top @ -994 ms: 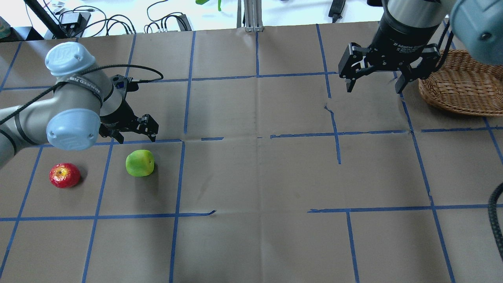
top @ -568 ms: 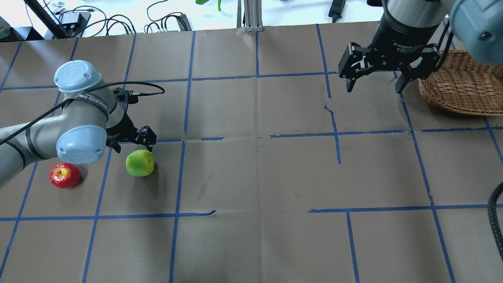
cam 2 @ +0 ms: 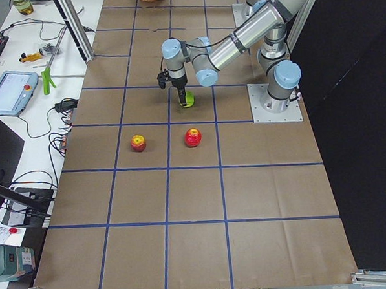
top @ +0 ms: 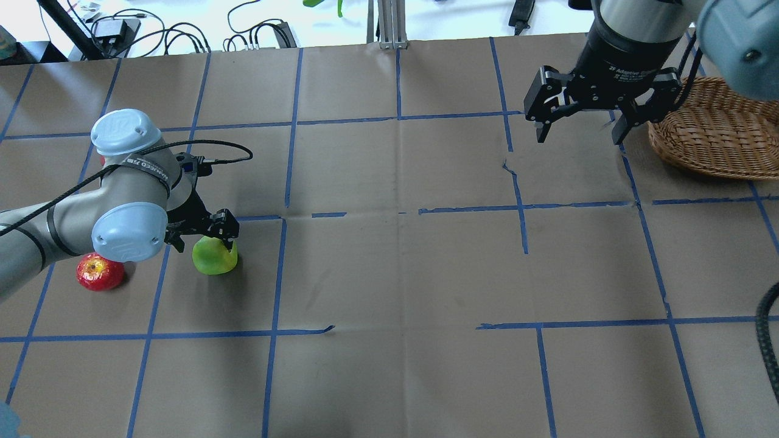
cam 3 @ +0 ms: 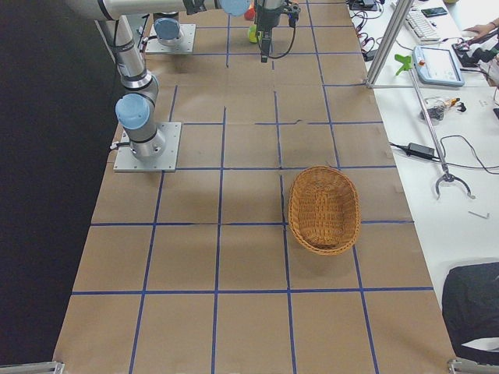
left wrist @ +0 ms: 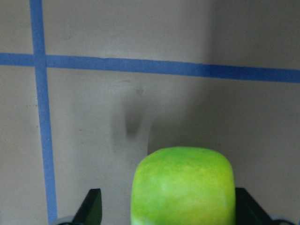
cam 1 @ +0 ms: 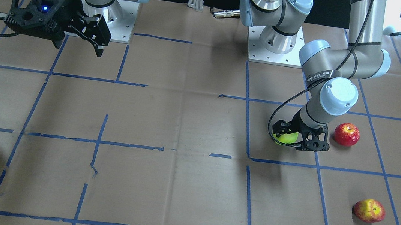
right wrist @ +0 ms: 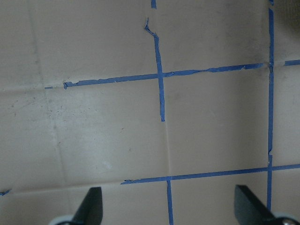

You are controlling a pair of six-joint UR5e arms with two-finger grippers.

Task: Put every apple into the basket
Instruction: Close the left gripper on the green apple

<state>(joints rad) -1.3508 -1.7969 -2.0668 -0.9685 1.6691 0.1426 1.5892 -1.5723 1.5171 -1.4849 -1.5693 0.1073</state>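
Brown paper [top: 395, 274] covers the whole table, marked into squares by blue tape [top: 341, 120] that is torn and gapped in places. The wicker basket [top: 681, 155] sits on it at the robot's right end.

All 3 apples lie at the opposite end of the table, well apart from the basket. The green apple [top: 214, 258] is the one nearest to the basket. The left gripper [top: 204, 240] is down over it with its jaws open, 1 finger on each side. In the wrist view 1 finger sits right at the apple's edge and the other stands clear of it. The deep red apple [cam 1: 346, 134] rests farther from the basket, on the robot's side of the row. The red and yellow apple [cam 1: 369, 210] also rests farther from it, toward the operators' side.

The right gripper [top: 578, 137] hangs above bare paper just beside the basket, jaws spread wide with nothing between them.

Along the table's far side from the robot runs a white bench [cam 3: 468, 117] with cables [top: 255, 30] and a teach pendant [cam 2: 10, 89].
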